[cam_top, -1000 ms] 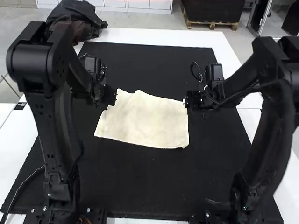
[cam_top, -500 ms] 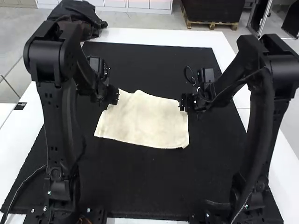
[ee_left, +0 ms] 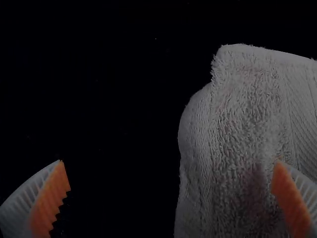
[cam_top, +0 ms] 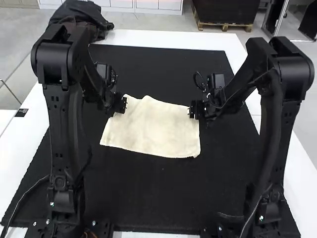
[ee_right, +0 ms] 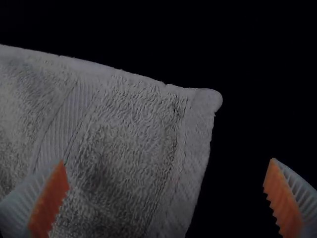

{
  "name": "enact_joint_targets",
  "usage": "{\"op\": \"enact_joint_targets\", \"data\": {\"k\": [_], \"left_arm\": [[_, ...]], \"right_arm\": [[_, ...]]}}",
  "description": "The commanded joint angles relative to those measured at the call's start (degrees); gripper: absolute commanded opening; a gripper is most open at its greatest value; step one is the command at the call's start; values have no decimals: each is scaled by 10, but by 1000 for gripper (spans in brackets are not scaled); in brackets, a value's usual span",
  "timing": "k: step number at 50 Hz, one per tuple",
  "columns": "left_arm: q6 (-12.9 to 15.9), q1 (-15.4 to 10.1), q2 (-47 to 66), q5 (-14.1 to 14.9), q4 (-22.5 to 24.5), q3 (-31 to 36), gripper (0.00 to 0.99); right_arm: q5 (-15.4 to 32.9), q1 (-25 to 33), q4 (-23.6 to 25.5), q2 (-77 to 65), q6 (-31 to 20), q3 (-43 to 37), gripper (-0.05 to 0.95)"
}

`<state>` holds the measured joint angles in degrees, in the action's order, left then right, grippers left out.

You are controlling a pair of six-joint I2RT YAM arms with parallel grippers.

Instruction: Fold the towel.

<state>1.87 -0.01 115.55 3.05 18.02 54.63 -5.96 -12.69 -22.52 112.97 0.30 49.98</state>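
You had both arms bent high at the elbow. Your left arm (cam_top: 62, 134) angled forward and inward down to the left gripper (cam_top: 123, 103), and your right arm (cam_top: 277, 134) roughly mirrored it, its right gripper (cam_top: 190, 110) pointing towards the other. On each, you had the white, ribbed fingers (ee_left: 20, 213) spread wide, orange pads (ee_right: 50, 201) facing across the gap.
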Motion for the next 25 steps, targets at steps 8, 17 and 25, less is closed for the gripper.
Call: {"op": "enact_joint_targets", "data": {"k": [8,17,25], "left_arm": [[-2,2,10,6,17,14,956],[-2,2,15,6,13,14,954],[-1,2,23,6,7,14,951]], "right_arm": [[3,-14,-15,27,5,15,910],[5,-21,-15,39,10,26,910],[-10,-24,-14,42,26,29,910]]}}
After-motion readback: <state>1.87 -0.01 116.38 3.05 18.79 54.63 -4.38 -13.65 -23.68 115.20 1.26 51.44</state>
